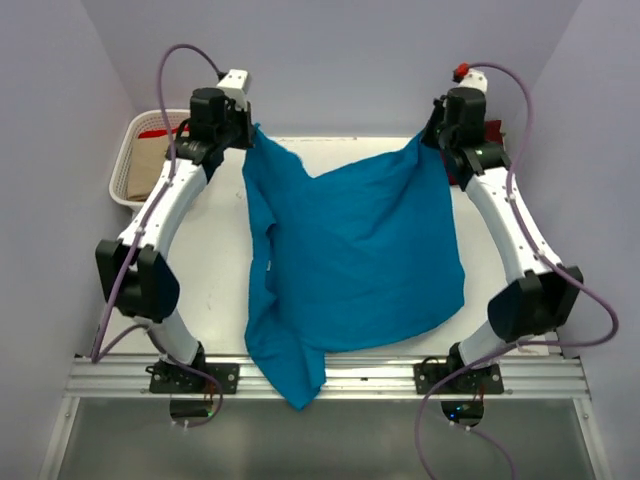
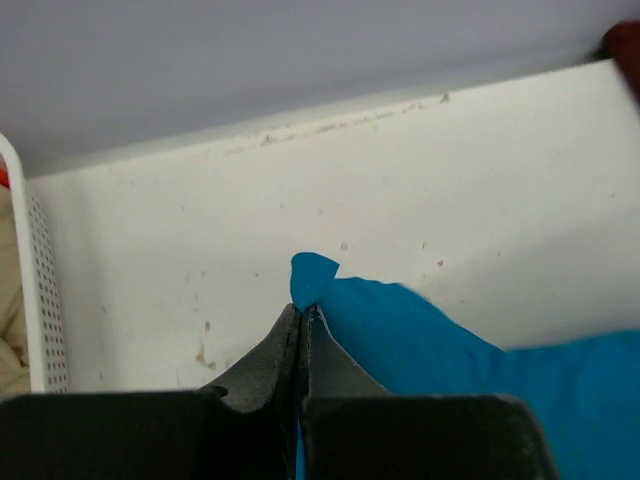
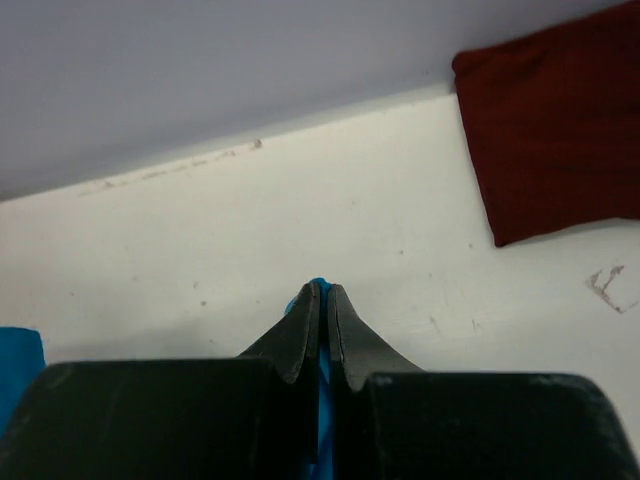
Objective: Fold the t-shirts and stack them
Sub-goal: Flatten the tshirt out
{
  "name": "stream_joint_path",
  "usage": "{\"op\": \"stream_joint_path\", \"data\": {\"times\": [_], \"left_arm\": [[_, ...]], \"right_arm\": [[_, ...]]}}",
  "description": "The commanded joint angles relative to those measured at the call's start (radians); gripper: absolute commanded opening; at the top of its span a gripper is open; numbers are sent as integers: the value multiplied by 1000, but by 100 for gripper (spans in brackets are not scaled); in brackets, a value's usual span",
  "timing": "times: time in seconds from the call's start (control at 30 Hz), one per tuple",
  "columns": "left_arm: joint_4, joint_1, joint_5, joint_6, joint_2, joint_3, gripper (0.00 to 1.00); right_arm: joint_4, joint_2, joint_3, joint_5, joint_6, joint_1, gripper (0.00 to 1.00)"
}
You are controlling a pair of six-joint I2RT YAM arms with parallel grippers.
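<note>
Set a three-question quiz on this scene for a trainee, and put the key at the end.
1. True or false: the left arm's jaws and the right arm's jaws are each shut on a corner of the teal-blue cloth t-shirt.
2. Where does the white slotted plastic basket stand? A) at the table's far left, beside the left arm; B) at the near right; C) under the t-shirt.
3. What colour is the flat cloth shirt lying on the table beyond the right arm's jaws?

Key: 1 true; 2 A; 3 dark maroon.
</note>
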Motion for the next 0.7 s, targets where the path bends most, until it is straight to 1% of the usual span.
{"op": "stream_joint_path", "data": {"times": [0.0, 0.03, 0.1, 0.13, 0.2, 0.23, 0.27, 0.3, 0.33, 0.37, 0.4, 0.43, 0.47, 0.5, 0.57, 0.63, 0.67], "left_arm": [[-78, 6, 9, 21, -8, 183, 0], [-69, 7, 16, 21, -58, 170, 0], [-17, 6, 25, 10, -144, 85, 0], [15, 6, 35, 8, -245, 24, 0], [26, 6, 42, 2, -347, -27, 0], [16, 6, 68, -2, -448, -67, 0], [14, 6, 86, -16, -502, -90, 0], [9, 6, 98, -28, -609, -115, 0], [-21, 6, 111, -39, -661, -144, 0], [-35, 6, 144, -47, -715, -156, 0], [-47, 4, 160, -70, -825, -170, 0], [-58, 6, 184, -77, -881, -194, 0], [-61, 6, 241, -99, -933, -201, 0], [-69, 6, 259, -111, -1018, -196, 0], [-96, 6, 278, -146, -1077, -108, 0], [-109, 10, 266, -157, -1071, -55, 0], [-104, 12, 258, -150, -1041, -40, 0]], "right_arm": [[-26, -18, 105, 10, 10, -1, 0], [42, -79, 32, -11, 10, 1, 0], [142, -176, -84, -53, 15, 2, 0], [212, -293, -189, -64, 15, 1, 0], [250, -407, -268, -93, 13, 2, 0], [253, -511, -328, -119, 2, 4, 0], [253, -573, -354, -139, -1, 2, 0], [233, -627, -389, -181, -1, 2, 0], [209, -730, -397, -205, -1, 2, 0], [192, -778, -403, -234, -1, 4, 0], [145, -820, -400, -304, -2, 2, 0], [118, -867, -391, -346, -7, 2, 0], [89, -939, -377, -376, -13, 2, 0], [42, -972, -338, -402, -11, 2, 0], [2, -1027, -279, -430, -1, 1, 0], [3, -1017, -259, -377, 24, 2, 0], [3, -997, -248, -346, 28, 1, 0]]}}
